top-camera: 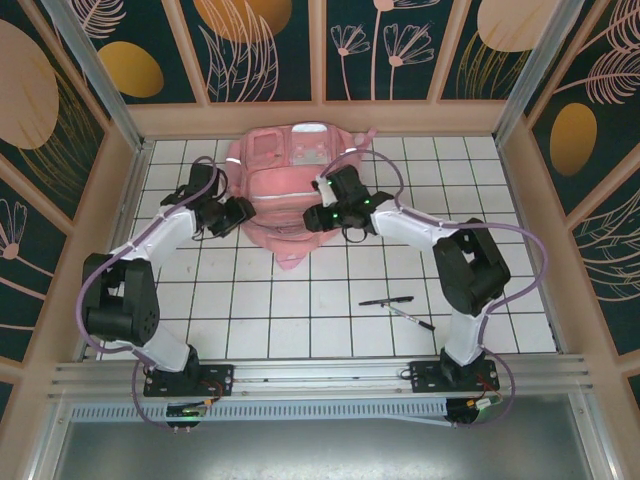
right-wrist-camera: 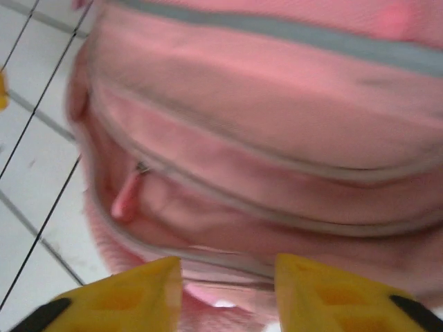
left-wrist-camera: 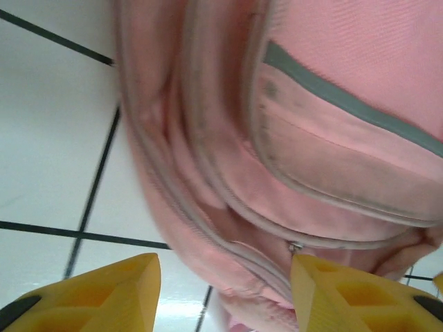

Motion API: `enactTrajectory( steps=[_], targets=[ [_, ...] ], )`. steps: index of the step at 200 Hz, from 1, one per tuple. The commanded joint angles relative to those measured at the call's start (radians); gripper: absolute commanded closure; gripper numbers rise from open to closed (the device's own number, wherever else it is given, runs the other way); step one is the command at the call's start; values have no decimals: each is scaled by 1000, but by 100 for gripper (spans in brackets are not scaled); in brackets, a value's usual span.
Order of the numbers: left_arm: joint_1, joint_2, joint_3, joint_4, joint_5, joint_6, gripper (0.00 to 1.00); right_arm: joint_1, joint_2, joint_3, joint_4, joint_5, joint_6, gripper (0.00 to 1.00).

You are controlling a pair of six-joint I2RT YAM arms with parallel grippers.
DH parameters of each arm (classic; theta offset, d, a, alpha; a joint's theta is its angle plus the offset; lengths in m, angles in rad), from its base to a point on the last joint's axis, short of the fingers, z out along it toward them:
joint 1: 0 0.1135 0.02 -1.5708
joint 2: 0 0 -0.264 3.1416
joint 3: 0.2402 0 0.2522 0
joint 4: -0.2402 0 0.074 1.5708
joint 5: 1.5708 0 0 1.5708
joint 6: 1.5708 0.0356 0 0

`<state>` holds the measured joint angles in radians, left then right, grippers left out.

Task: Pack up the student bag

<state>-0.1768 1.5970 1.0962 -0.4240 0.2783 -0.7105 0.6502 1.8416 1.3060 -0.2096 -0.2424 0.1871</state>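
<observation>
A pink fabric student bag [top-camera: 285, 185] lies flat, front face up, at the far middle of a white tiled table [top-camera: 250, 330], close to the back wall. Two robot arms reach in from the near edge, one at each side of its near end.

The left gripper [left-wrist-camera: 223, 270] hangs over the bag's left near corner with its yellow fingers apart and nothing clamped. The right gripper [right-wrist-camera: 228, 266] is poised over the near edge, fingers also apart and empty.

The bag's long axis runs from near to far. Curved zip lines bunch at the near end, so its top probably faces the arms, though the blurred close views leave this unsure.

The bag looks soft, slack and light — it would likely sag and fold rather than hold a shape. The best holds seem to be the small pink zipper pull [right-wrist-camera: 128, 194] or the fabric lip beside a zip, since the clear front pockets may be slippery. Two pens [top-camera: 396, 306] lie close together, nearer the right arm.
</observation>
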Motion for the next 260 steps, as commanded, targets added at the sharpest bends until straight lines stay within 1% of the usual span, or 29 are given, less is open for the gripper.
enactTrajectory(
  steps=[1,17,23,33,59,72,91,101,115,125,150,174,182,203,228,234,245,260],
  targets=[
    [-17,65,59,61,-27,-61,49,-41,-44,-8,-35,45,10,52],
    [-20,110,99,60,-56,-58,48,-88,-37,-7,-20,10,48,50],
    [-20,154,113,46,-74,-55,48,-97,-35,-7,-14,0,62,49],
    [-19,185,130,32,-97,-53,47,-97,-35,-10,-3,-13,71,49],
    [-19,239,144,53,-110,-55,47,-97,-31,-22,17,-32,74,47],
    [-19,263,162,29,-138,-53,46,-97,-27,-26,22,-37,75,47],
    [-19,269,163,18,-182,-51,43,-97,-33,-44,36,-53,75,46],
    [-19,263,151,44,-184,-53,44,-97,-39,-60,53,-67,72,46],
    [-19,265,133,124,-134,-48,52,-98,-54,-84,80,-89,64,46],
    [-19,277,121,186,-98,-49,55,-98,-68,-106,104,-98,65,46],
    [-19,318,120,269,-78,-47,66,-98,-105,-156,154,-119,74,46],
    [-19,317,106,310,-54,-47,69,-98,-130,-187,170,-131,75,46],
    [-20,302,100,313,-42,-47,76,-97,-130,-188,160,-134,69,46],
    [-19,230,84,286,-49,-49,100,-91,-128,-183,135,-128,48,46],
    [-19,123,67,255,-45,-75,100,-76,-118,-145,98,-119,1,46],
    [-19,78,64,249,-44,-89,100,-73,-113,-131,87,-118,-10,46],
    [-19,39,59,239,-37,-117,100,-72,-99,-104,68,-110,-34,46],
    [-20,3,46,246,-6,-158,100,-70,-78,-66,48,-133,-67,45]
  ],
)
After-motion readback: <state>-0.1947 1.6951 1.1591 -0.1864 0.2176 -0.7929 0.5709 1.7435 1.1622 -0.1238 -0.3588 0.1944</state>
